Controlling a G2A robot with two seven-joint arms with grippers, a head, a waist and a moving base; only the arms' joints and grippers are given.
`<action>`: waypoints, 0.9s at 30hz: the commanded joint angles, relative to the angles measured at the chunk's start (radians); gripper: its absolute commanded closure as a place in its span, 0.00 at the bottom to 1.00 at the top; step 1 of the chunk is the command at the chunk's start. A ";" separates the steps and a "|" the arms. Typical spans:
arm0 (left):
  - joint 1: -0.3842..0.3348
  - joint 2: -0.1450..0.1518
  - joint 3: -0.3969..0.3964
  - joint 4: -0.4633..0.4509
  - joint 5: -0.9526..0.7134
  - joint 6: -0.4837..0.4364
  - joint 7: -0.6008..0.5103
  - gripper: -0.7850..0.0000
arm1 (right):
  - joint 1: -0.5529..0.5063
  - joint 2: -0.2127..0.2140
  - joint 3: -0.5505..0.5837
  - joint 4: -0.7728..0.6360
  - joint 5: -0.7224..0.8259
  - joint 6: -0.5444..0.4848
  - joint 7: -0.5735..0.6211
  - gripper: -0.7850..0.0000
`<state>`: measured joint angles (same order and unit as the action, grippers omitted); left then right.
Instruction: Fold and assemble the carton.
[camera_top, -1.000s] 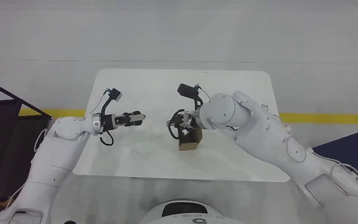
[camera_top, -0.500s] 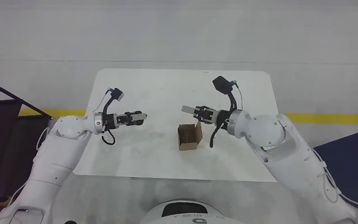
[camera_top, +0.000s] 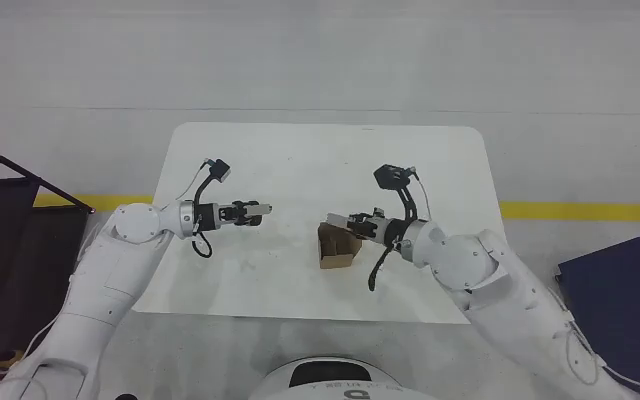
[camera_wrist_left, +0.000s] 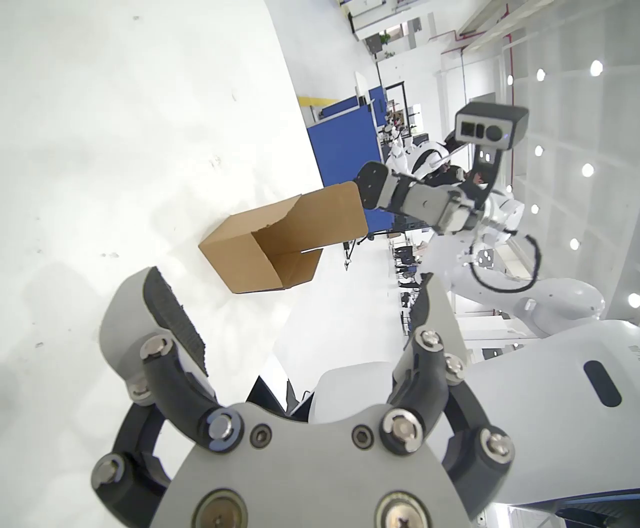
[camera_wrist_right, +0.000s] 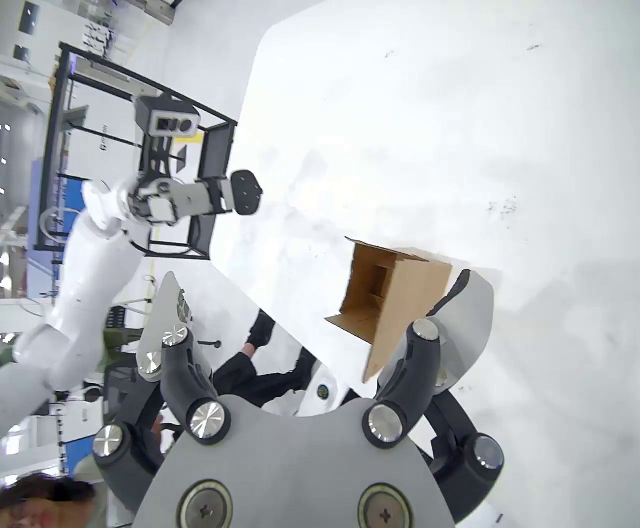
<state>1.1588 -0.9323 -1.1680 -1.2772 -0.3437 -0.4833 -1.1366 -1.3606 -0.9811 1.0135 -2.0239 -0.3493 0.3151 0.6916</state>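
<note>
Right claw (camera_top: 337, 220) spread, empty, at carton (camera_top: 338, 252) near worktop (camera_top: 420, 160) centre. Raised flap (camera_wrist_left: 330, 215) sits between its fingers; contact with one pad possible, hard to tell. Left claw (camera_top: 258, 211) spread, empty, well apart toward left edge. Carton upright, mouth open, one flap standing. Step likely: fold flap inward. Push slowly along crease; brace opposite wall with left claw, else light box probably slides.

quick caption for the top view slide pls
Open carton on the white table; right gripper at its raised flap, left gripper apart, both open.
</note>
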 joint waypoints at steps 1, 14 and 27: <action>-0.008 -0.001 0.000 -0.001 0.003 0.000 0.012 0.00 | -0.041 0.006 0.001 -0.001 -0.047 -0.044 -0.006 0.00; -0.016 -0.004 -0.001 -0.009 -0.010 -0.004 0.028 0.00 | -0.168 0.020 -0.016 0.086 -0.214 -0.189 -0.043 0.51; -0.016 -0.004 -0.001 -0.009 -0.010 -0.004 0.028 0.00 | -0.046 0.012 0.061 0.220 -0.210 -0.121 0.011 0.78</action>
<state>1.1423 -0.9367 -1.1687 -1.2865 -0.3533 -0.4870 -1.1086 -1.4244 -0.9678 1.0714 -1.8099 -0.5657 0.1988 0.6941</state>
